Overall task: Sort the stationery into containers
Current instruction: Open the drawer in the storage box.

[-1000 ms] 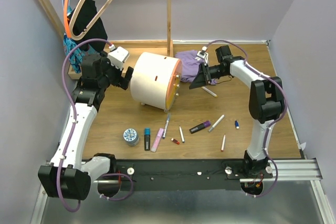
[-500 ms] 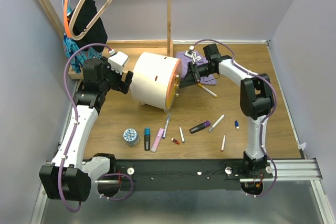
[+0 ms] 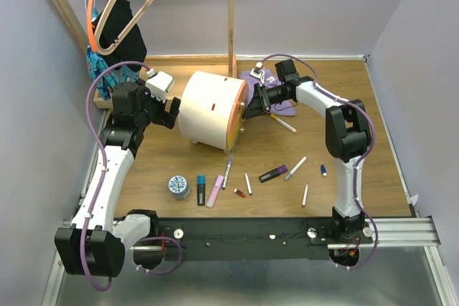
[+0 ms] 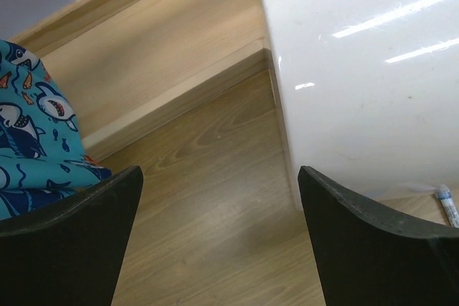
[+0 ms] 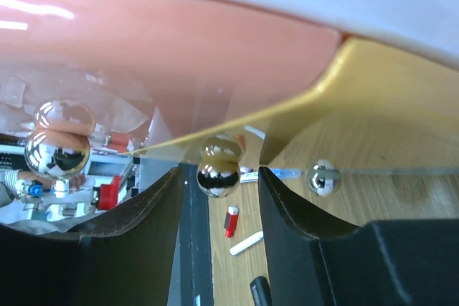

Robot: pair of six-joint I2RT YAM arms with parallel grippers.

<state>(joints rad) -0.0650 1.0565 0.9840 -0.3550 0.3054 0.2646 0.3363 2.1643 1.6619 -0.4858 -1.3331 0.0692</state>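
The cream drum [image 3: 208, 109] lies on its side towards the back of the table [image 3: 358, 120], its orange face [image 3: 237, 123] turned to the right. The right fingers [image 3: 252, 109] are up against that face, parted about halfway. A small chrome ball [image 5: 219, 177] standing out from the face sits in the gap between them with a sliver of space on either side, so they grasp nothing. The left fingers [image 3: 170, 111] are spread wide and empty at the drum's opposite end; whether one touches the white wall I cannot tell.

The stationery lies loose on the table in front of the drum, well apart from both sets of fingers: a round tin [image 3: 179, 186], a black marker [image 3: 201, 190] and a pink marker [image 3: 214, 191] side by side, a black and purple marker [image 3: 272, 173] and several thin white pens [image 3: 295, 168]. One more white pen [image 3: 285, 124] lies just below the right wrist, near the purple cloth [image 3: 259, 78].

From overhead I cannot make out the ball. Only the right wrist camera shows it, with its mirror image in the glossy orange and two more chrome balls [image 5: 57, 154] off to the sides. The left wrist camera alone picks out sharks printed on the teal fabric [image 4: 32, 141] beyond one finger; it also shows a pen tip [image 4: 446, 204] under the drum's curve
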